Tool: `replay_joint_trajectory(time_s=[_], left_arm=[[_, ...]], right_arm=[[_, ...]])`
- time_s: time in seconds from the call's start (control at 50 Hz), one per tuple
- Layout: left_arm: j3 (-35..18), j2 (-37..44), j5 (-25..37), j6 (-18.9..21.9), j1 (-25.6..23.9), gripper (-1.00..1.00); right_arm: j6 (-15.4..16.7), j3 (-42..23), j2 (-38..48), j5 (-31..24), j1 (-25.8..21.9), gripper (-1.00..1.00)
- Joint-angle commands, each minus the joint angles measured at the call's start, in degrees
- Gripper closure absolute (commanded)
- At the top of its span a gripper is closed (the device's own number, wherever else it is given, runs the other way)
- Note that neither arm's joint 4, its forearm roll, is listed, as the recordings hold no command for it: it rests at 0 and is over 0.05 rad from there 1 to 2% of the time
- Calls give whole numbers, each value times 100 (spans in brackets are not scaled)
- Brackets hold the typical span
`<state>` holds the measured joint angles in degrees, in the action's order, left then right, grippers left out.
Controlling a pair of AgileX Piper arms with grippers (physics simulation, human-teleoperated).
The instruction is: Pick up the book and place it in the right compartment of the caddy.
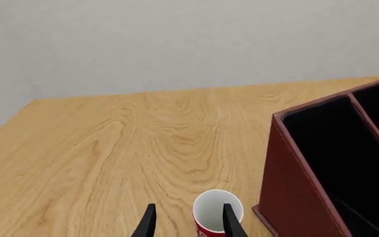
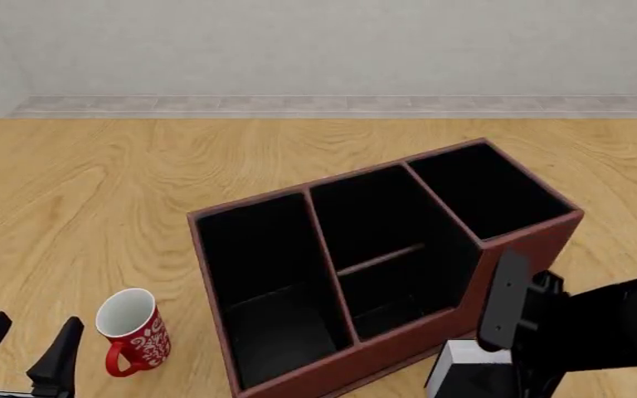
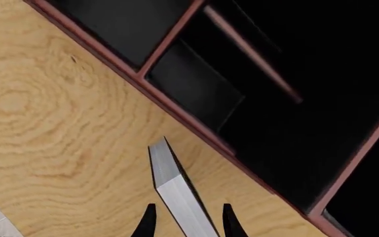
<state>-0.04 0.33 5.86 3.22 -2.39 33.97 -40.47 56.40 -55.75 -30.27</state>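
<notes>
The book, with black covers and white page edges, stands on edge on the table just in front of the caddy. It also shows in the front view. My right gripper straddles it, with small gaps showing beside both fingers. The reddish-brown caddy sits mid-table, and its raised right compartment is black inside and empty. My left gripper is open and empty near the front left edge.
A red mug with a white inside stands left of the caddy, just ahead of my left gripper. It also shows in the left wrist view. The caddy's side wall rises beside it. My right arm covers the front right.
</notes>
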Motion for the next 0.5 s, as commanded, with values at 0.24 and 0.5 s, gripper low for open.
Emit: replay_joint_trajectory(time_s=[0.24, 0.5], left_arm=[[0, -1, 15, 24, 24, -100], [1, 0, 36, 18, 19, -100]], right_arm=[[-248, 349, 104, 251, -92, -100], [-396, 448, 224, 415, -223, -100]])
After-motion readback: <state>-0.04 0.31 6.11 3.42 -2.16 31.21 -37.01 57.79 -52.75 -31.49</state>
